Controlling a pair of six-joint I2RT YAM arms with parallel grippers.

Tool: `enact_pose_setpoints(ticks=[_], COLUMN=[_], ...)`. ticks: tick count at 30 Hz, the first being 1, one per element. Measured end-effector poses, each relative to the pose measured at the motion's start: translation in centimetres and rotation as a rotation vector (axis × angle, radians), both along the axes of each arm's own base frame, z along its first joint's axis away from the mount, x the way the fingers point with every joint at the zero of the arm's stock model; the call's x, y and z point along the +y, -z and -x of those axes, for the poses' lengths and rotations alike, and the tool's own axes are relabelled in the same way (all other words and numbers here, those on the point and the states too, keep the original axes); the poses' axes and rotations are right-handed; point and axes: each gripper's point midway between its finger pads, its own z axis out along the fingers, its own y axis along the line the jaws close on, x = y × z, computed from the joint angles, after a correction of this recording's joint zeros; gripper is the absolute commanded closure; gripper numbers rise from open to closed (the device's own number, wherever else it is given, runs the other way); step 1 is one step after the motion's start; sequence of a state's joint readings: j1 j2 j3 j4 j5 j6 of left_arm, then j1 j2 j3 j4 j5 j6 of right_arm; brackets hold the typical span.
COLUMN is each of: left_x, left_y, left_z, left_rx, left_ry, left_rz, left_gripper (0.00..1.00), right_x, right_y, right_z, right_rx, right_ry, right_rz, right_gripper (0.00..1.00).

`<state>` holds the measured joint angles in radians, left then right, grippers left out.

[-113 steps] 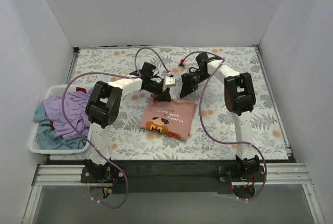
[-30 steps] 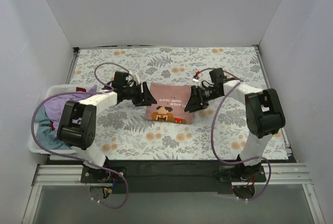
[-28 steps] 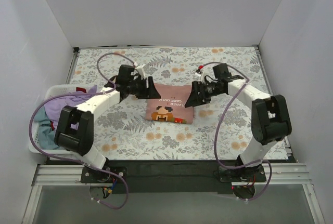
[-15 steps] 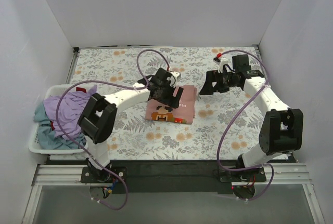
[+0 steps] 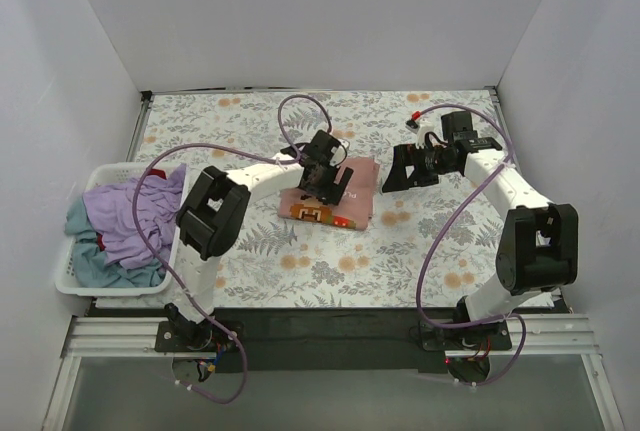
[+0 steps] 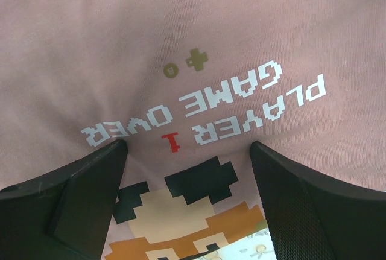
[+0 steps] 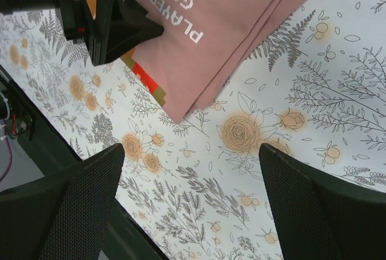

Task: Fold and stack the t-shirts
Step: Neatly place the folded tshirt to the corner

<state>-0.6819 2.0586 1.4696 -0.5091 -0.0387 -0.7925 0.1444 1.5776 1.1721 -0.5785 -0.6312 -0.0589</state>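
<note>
A folded salmon-pink t-shirt lies at mid-table, its "PLAYER 1 GAME OVER" print facing up. My left gripper is right over it, open, its fingertips straddling the print with nothing between them; I cannot tell whether they touch the cloth. My right gripper hangs open to the right of the shirt, over bare tablecloth, holding nothing. The right wrist view shows the shirt's corner and the left gripper upon it. Lavender and teal t-shirts lie crumpled in the basket.
A white plastic basket sits at the table's left edge. The floral tablecloth covers the table. White walls close in the back and both sides. Purple cables loop from both arms.
Both grippers have opened. The left one has stayed over the shirt. The right one has drawn back to the right.
</note>
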Motion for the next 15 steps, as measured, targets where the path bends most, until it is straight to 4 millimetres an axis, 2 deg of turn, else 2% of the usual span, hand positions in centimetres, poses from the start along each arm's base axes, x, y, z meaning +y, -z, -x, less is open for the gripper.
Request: enact_pose_setpoints(ticks=[5, 9, 12, 15], left_x=[0.4, -0.2, -1.9, -4.8], left_y=[0.0, -0.1, -0.1, -0.5], left_z=[-1.9, -2.7, -4.4, -6.9], left_rx=[-0.014, 0.003, 0.010, -0.012], left_ry=[-0.014, -0.008, -0.009, -0.010], left_rz=[0.021, 0.029, 0.044, 0.082], left_gripper=[0.20, 0.23, 0.24, 0.24], right_x=[-0.1, -0.4, -0.8, -1.5], right_y=[0.1, 0.3, 0.6, 0.9], right_z=[0.0, -0.2, -0.4, -0.7], right_rx=[-0.006, -0.015, -0.022, -0.031], right_ry=[-0.007, -0.003, 0.010, 0.034], right_rz=[0.005, 0.028, 0.056, 0.096], right_gripper=[0.02, 0.02, 0.02, 0.02])
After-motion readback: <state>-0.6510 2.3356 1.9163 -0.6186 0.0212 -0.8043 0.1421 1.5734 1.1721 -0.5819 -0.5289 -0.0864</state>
